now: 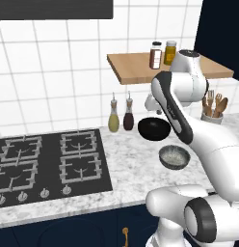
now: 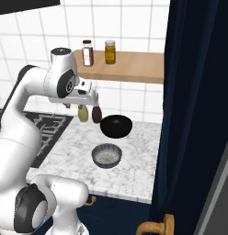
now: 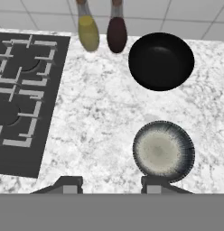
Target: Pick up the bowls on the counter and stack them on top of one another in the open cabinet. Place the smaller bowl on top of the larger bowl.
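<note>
Neither bowl has been picked up, so the first pick is in hand. The gripper (image 3: 111, 184), jaws apart and empty, hovers above the marble counter (image 3: 91, 113). The black bowl (image 3: 161, 61) sits upper right of the hand view, the grey speckled bowl (image 3: 163, 151) lower right. I judge the black bowl should go first to the wooden shelf (image 1: 136, 67), needing a shift toward it and a descent.

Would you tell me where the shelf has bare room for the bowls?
The wooden shelf lies bare right of the two jars; its left end is bare too. On the counter, marble lies bare between hob and bowls.
</note>
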{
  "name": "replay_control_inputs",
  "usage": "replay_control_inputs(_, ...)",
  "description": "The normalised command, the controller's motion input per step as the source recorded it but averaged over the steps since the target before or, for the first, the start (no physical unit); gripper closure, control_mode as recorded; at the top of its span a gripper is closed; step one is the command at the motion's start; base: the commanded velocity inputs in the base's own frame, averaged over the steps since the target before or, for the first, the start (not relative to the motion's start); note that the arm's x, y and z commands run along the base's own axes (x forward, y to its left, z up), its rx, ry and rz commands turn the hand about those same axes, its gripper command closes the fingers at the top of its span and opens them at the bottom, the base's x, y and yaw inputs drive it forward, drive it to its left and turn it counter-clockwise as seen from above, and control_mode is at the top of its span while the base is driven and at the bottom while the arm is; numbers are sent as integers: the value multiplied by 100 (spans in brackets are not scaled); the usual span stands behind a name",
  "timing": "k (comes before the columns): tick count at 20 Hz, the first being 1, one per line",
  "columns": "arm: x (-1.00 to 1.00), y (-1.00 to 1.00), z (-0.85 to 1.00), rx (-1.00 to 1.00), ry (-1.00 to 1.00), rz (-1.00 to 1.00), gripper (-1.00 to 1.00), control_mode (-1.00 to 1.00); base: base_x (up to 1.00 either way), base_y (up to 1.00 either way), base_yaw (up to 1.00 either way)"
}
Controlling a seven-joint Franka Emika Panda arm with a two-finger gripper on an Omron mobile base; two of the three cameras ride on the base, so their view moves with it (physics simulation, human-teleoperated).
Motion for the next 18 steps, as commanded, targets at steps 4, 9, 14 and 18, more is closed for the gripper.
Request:
replay_control_inputs(4, -41, -3, 0, 0, 0, 0, -100, -100, 0, 0, 0)
replay_control_inputs(9, -99, -38, -24, 0, -3, -3, -100, -100, 0, 0, 0)
replay_control_inputs(14, -41, -72, -51, 1, 5, -1, -100, -100, 0, 0, 0)
replay_control_inputs(18, 7, -49, -67, 2, 7, -4, -100, -100, 0, 0, 0)
